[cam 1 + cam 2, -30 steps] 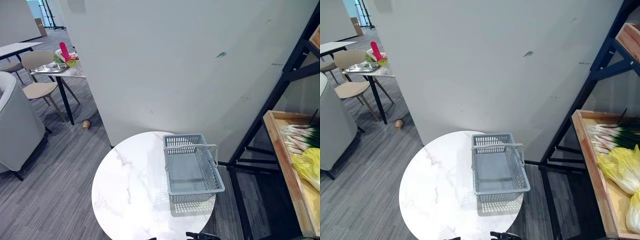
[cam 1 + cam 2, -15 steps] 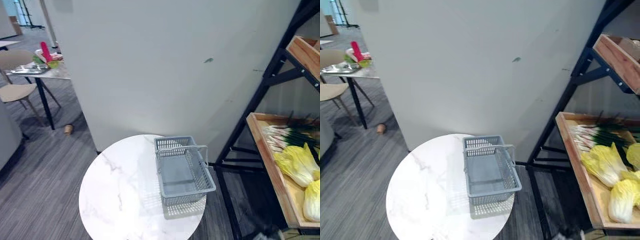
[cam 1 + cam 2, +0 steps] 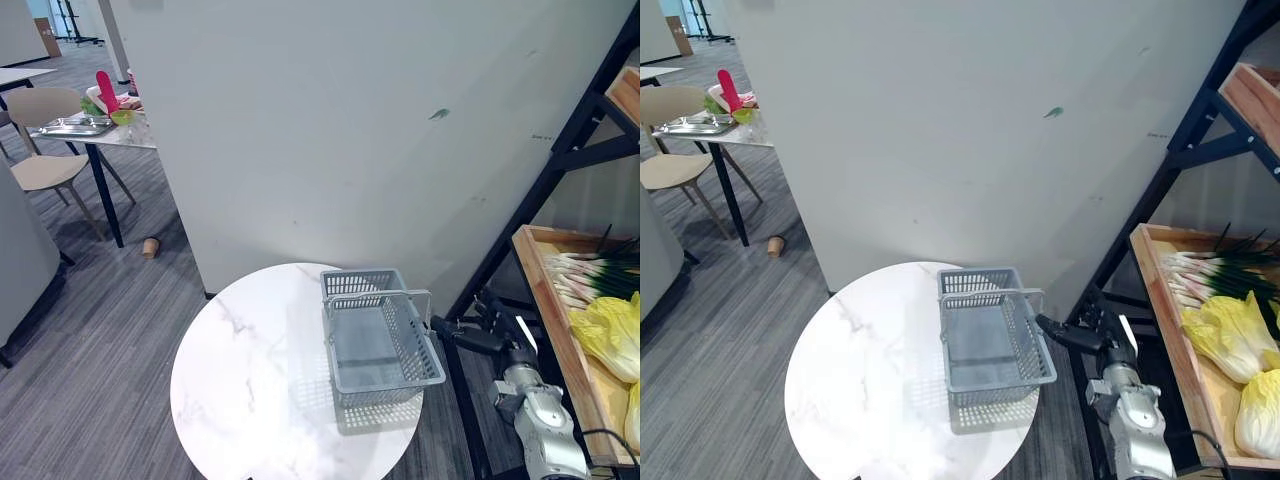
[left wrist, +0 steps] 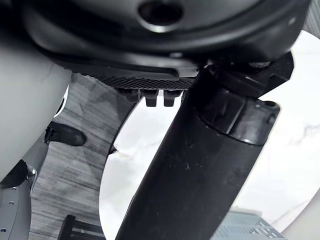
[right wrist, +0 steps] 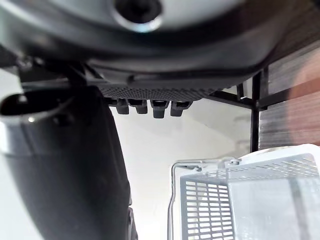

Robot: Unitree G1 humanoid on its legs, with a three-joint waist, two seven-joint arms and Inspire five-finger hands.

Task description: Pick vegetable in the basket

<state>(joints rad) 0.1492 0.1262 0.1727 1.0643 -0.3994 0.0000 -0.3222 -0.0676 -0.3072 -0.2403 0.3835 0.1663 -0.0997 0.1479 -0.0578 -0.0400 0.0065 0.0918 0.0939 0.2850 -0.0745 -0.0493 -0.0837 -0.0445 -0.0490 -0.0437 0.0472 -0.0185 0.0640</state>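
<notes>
Grey plastic mesh basket point(image 3: 990, 340), empty, on round white marble bench point(image 3: 865, 385). Just right of it, right robot hand point(image 3: 1095, 335) with dark fingers straight and spread, gripping nothing; left robot hand point(image 4: 200, 165) above bench, fingers relaxed, also unladen. Pale yellow-green cabbages point(image 3: 1230, 335) and green spring onions point(image 3: 1210, 270) on wooden shelf tray point(image 3: 1157, 300) further right.

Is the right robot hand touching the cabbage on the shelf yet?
Apart. The right eye view shows the right robot hand beside the basket, with the wooden tray's rim between it and the cabbage.
</notes>
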